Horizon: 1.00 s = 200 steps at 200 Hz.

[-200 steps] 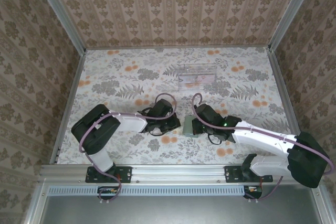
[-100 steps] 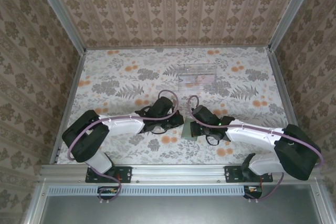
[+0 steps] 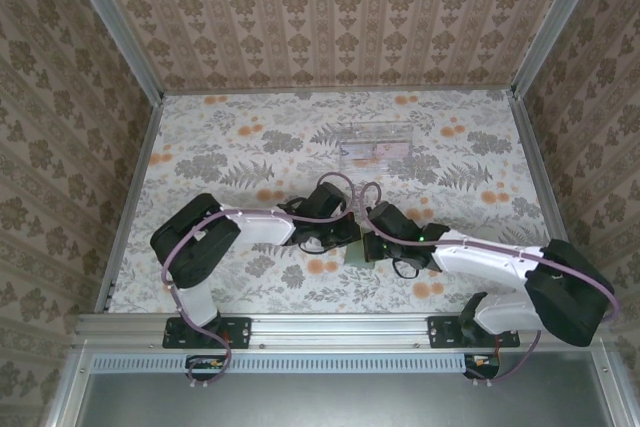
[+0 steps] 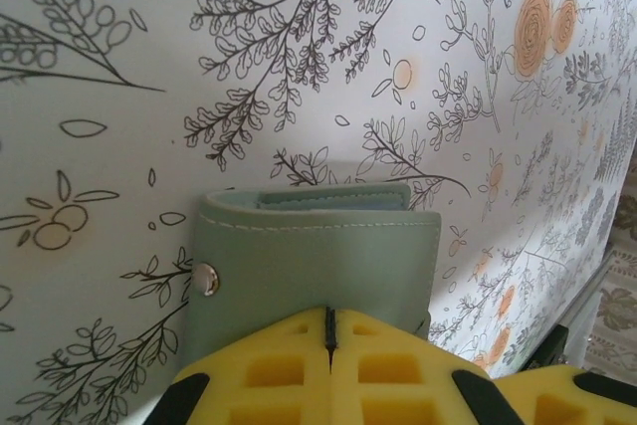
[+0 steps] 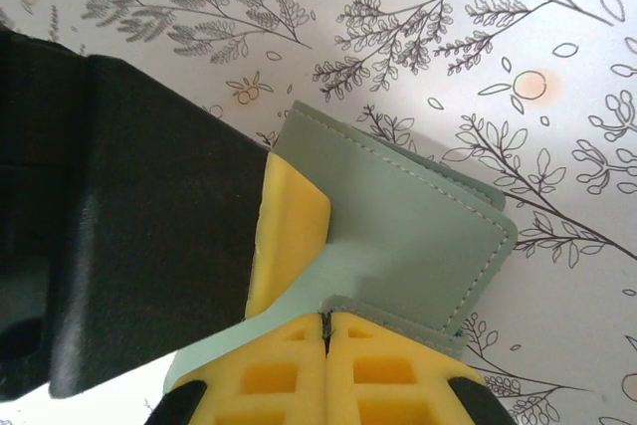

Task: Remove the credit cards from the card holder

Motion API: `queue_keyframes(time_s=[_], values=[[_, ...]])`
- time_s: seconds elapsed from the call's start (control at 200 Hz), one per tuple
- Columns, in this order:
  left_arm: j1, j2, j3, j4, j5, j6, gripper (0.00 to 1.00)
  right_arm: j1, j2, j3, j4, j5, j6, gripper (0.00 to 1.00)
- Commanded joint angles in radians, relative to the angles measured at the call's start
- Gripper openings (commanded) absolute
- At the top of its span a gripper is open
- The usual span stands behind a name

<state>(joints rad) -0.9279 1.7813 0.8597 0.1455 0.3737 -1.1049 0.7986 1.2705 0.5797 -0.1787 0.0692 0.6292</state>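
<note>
The card holder [image 3: 355, 253] is a grey-green folded wallet lying on the floral table between my two arms. My left gripper [image 3: 343, 231] is shut, and in the left wrist view its yellow tips [image 4: 328, 314] rest on the card holder [image 4: 318, 251], next to its metal snap [image 4: 206, 279]. My right gripper [image 5: 325, 318] is shut too, its tips at the edge of the holder's raised flap [image 5: 418, 211]. One left finger [image 5: 289, 226] presses the lower panel there. I cannot tell whether either gripper pinches any material. The credit cards are hidden.
A clear plastic tray [image 3: 378, 142] sits toward the back of the table, well beyond the grippers. Metal rails [image 3: 130, 197] edge the table left and right, and patterned walls enclose it.
My left gripper has moved right onto the card holder. The right gripper has moved slightly down toward it. Both stayed shut.
</note>
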Motion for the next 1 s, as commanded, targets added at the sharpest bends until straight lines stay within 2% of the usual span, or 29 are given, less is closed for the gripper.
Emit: queue_keyframes(time_s=[0.0,0.235,0.32,0.445,0.6,0.635,0.685,0.74,0.865,0.995], values=[[0.021,0.029,-0.033,-0.147,-0.051,-0.018,0.00,-0.033,-0.092,-0.032,-0.017,-0.004,0.006,0.00],[0.024,0.076,-0.016,-0.134,-0.017,-0.019,0.00,-0.093,-0.216,-0.079,-0.059,-0.021,0.001,0.00],[0.023,0.061,-0.009,-0.119,-0.011,-0.011,0.00,-0.095,-0.205,-0.088,-0.044,-0.035,0.002,0.00],[0.005,-0.026,0.002,-0.122,-0.060,0.020,0.00,-0.095,-0.163,-0.101,-0.006,-0.049,0.020,0.00],[-0.012,-0.067,0.049,-0.211,-0.097,0.063,0.00,-0.086,-0.139,-0.085,-0.006,-0.060,-0.014,0.00],[-0.013,-0.059,0.053,-0.216,-0.095,0.063,0.00,-0.075,-0.133,-0.071,-0.024,-0.042,-0.028,0.10],[-0.014,-0.046,0.051,-0.201,-0.081,0.055,0.00,-0.062,-0.123,-0.052,-0.050,-0.009,-0.042,0.30],[-0.014,-0.040,0.037,-0.155,-0.065,0.040,0.00,-0.048,-0.111,-0.031,-0.072,0.019,-0.062,0.39],[-0.018,-0.059,0.028,-0.135,-0.076,0.035,0.01,-0.025,-0.073,0.009,-0.097,0.058,-0.103,0.51],[-0.016,-0.095,0.018,-0.149,-0.103,0.042,0.06,-0.015,0.001,0.059,-0.133,0.115,-0.143,0.52]])
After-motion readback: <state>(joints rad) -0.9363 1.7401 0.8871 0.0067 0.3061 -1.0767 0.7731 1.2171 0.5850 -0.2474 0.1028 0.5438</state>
